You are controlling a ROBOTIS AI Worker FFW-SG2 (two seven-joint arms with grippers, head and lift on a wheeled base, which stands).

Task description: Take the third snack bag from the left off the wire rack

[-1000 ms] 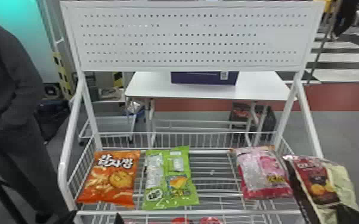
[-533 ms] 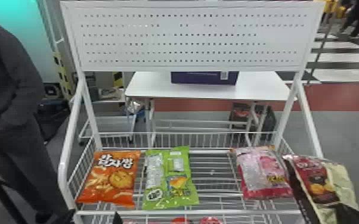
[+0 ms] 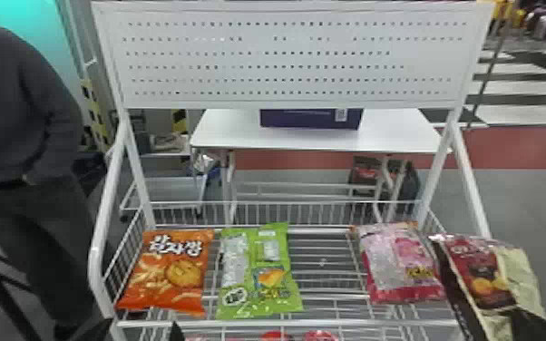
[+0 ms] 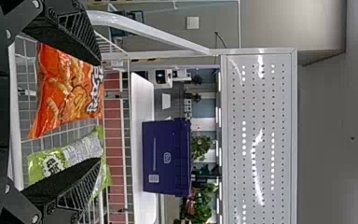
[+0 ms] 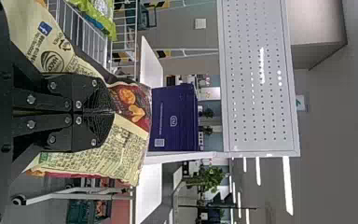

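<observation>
While looking down from the head, finds the snack bag (dark red front, cream back) already off the wire rack, hanging just outside its right end, close beside the pink bag and just beyond the holding hand. Leaves a bare gap on the wires between that pink bag and the green bag, with the orange bag farthest from that hand. Set against a second ago, shows almost no shift in the held bag: pausing rather than carrying, by the look of it. From the left wrist, shows the left gripper spread wide and holding nothing, with the orange and green bags lying ahead of its fingertips. From the right wrist, shows the right gripper pressed together on the snack bag, pinching it mid-sheet, foil spilling out to both sides of the fingers. Judged from all that, counts as essentially taken off, with only carrying clear left.
</observation>
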